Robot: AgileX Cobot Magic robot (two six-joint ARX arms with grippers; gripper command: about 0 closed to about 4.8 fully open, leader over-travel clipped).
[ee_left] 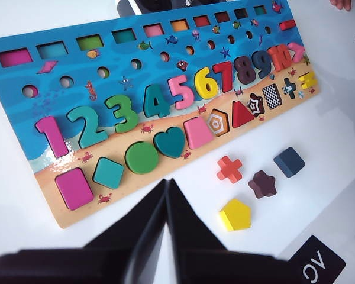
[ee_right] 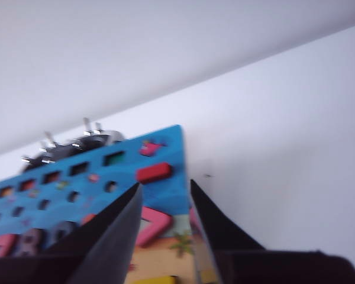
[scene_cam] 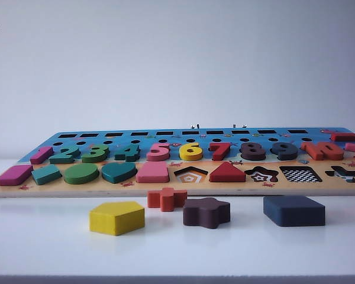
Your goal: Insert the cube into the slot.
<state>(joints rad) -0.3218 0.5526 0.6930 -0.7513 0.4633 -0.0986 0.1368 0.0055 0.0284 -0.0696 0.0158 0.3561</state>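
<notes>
Nearest the camera, on the white table [scene_cam: 47, 248], lie the yellow pentagon block [scene_cam: 116, 217], the maroon star block [scene_cam: 206, 212] and the cube [scene_cam: 293, 210], the cube on the right, just in front of the puzzle board [scene_cam: 165, 188]; the slot [scene_cam: 300, 174] sits empty, straight behind the cube. Left gripper [ee_left: 167, 184]: fingers pressed together, holding nothing, above the board's near edge. Right gripper [ee_right: 165, 188]: fingers spread, empty, off the board's right end.

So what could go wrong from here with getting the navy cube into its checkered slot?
1. The cube lies beside the maroon star block; a wide grab might knock it.
2. The checkered slot sits between the star recess and cross recess, so a skewed cube may jam.
3. The left tool looks shut; it must open first.
</notes>
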